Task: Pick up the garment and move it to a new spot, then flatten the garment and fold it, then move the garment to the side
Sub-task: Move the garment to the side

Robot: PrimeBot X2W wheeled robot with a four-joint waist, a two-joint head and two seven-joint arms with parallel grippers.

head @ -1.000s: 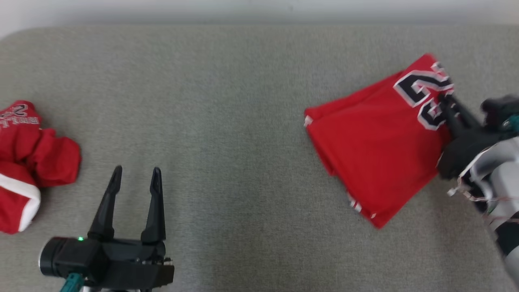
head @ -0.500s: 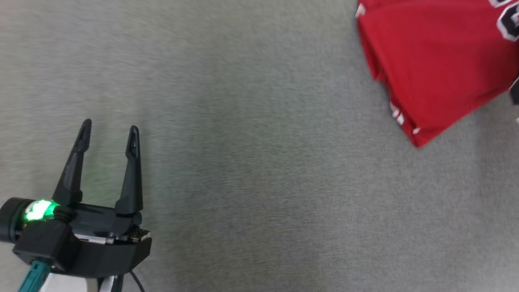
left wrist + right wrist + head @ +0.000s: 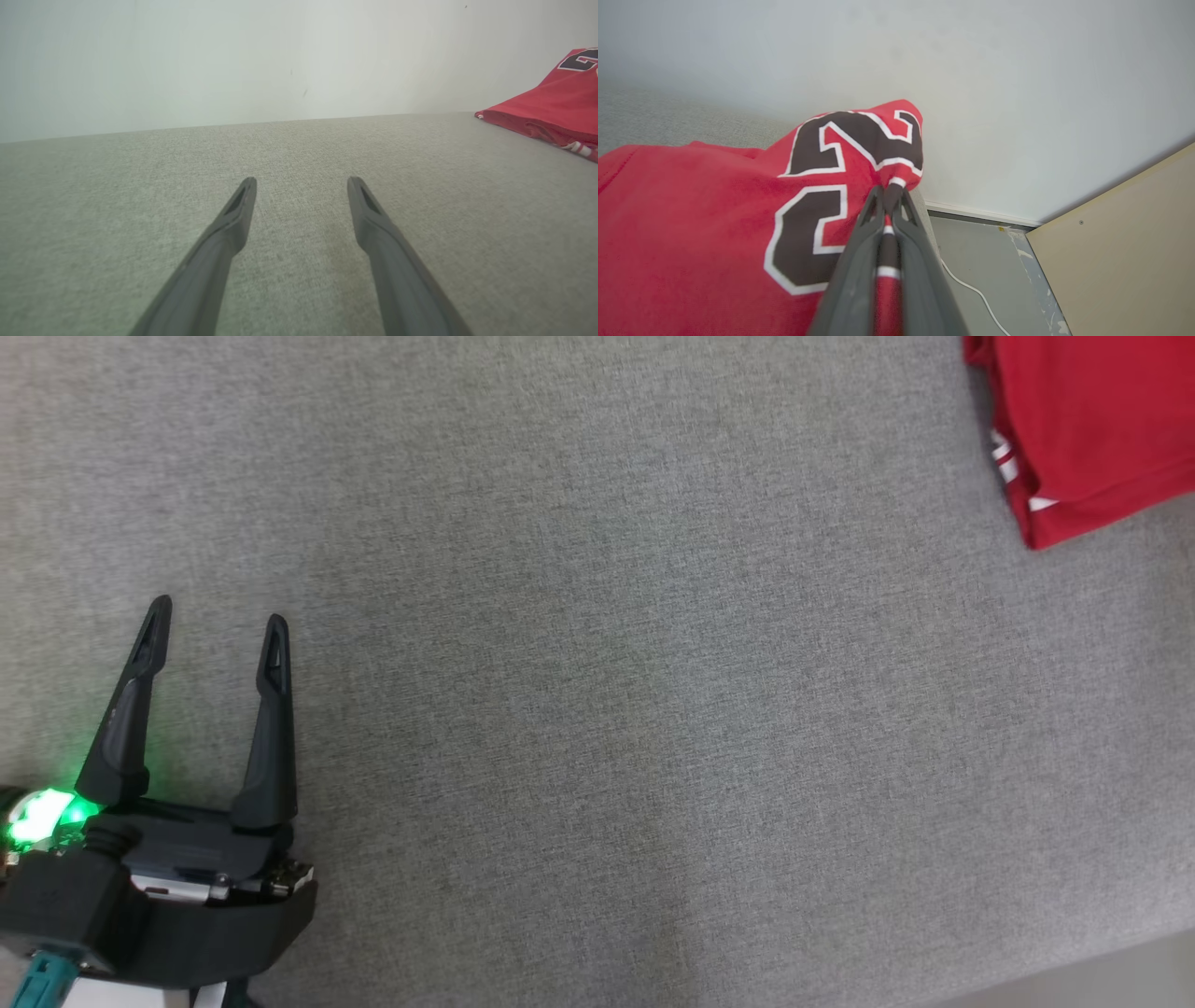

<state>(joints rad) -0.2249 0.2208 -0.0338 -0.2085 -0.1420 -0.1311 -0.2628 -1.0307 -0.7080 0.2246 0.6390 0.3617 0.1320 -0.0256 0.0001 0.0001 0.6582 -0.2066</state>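
It strikes me as a bare test room or lab corner rather than a lived-in home. A broad padded surface covered in grey woven fabric [image 3: 597, 709] spreads across the middle of the head view, and along the top of the left wrist view it runs straight up to a plain white wall [image 3: 187, 56]. At the lower right of the right wrist view a white skirting board [image 3: 980, 213] meets a grey floor [image 3: 971, 247] flecked with paint, where a loose white cable [image 3: 971, 288] trails beside an unfinished beige panel [image 3: 1125, 242] with an exposed screw head [image 3: 1080, 222].
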